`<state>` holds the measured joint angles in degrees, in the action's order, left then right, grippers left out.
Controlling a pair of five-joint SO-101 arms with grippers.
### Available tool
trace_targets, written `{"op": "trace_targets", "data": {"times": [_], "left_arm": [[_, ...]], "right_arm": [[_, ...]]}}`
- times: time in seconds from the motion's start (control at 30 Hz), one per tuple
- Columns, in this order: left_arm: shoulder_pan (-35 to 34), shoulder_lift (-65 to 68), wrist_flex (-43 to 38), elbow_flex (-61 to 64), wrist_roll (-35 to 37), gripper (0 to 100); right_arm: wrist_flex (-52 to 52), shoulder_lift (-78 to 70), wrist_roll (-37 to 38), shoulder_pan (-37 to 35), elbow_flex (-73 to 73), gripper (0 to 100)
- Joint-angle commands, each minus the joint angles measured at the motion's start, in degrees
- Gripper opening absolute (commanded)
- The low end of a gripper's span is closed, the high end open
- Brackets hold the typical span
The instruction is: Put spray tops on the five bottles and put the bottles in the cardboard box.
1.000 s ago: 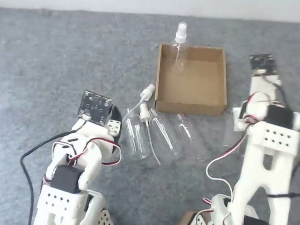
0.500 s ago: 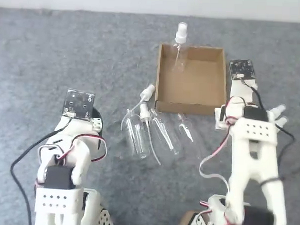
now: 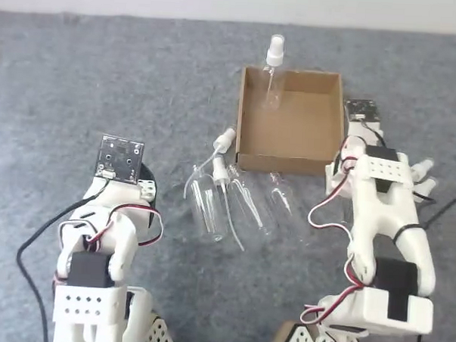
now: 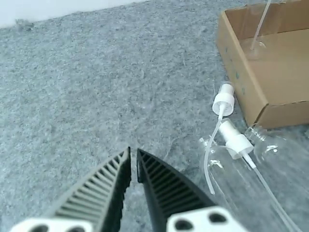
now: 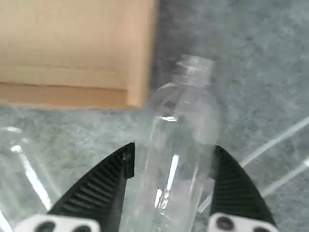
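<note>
One clear plastic bottle with a white spray top (image 3: 273, 63) stands in the brown cardboard box (image 3: 289, 163); the step in hand looks like grasping the next. The right arm's fingers (image 5: 102, 186) are spread, an uncapped clear plastic bottle (image 5: 186, 111) lying between them on the grey felt tabletop (image 3: 103, 82), the box corner just past their tips. The left arm's fingers (image 4: 107, 182) are pressed nearly together, empty, white spray tops (image 4: 223, 99) lying ahead to one side. Next, probably, the right fingers must close on the bottle and steady it for a top.
</note>
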<state>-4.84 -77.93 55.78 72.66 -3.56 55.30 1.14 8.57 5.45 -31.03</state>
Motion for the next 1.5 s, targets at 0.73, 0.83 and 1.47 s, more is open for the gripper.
{"op": "trace_targets", "data": {"times": [0.73, 0.83, 1.47], "left_arm": [[-0.2, -1.2, -6.6, 4.8, -0.2, 2], [-0.2, -1.2, -6.6, 4.9, -0.2, 2], [0.3, 4.6, 2.2, -4.4, -4.3, 2]], "right_arm": [[18.4, 18.1, 2.4, 8.7, 18.9, 7.1], [22.2, 21.9, 8.4, 9.9, 18.7, 7.1], [4.7, 24.7, 31.3, 36.0, -5.2, 7.4]]}}
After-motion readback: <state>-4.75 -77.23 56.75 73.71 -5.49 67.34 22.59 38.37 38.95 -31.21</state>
